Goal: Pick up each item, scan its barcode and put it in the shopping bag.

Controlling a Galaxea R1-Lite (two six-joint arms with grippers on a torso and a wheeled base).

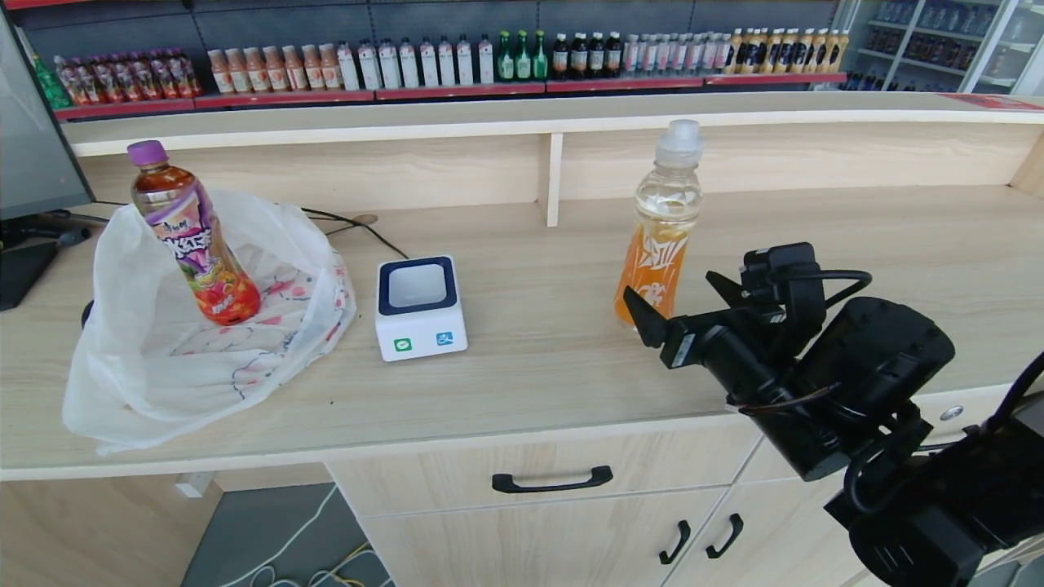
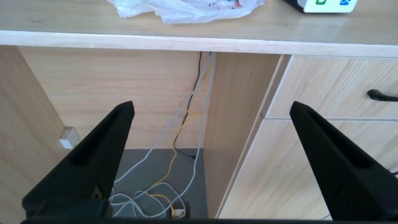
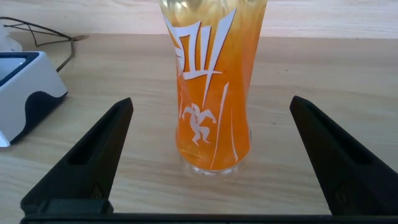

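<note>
While the orange bottle (image 1: 662, 236) stands on the counter (image 1: 530, 350), the right gripper (image 1: 682, 301) sits wide open just before it. It looks smooth, slippery and a bit heavy, so its thin middle seems best to hold.

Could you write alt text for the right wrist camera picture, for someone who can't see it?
An orange drink bottle stands upright on a wooden counter, just ahead of the open right gripper, framed by its two black fingers. A white scanner box sits nearby.
</note>
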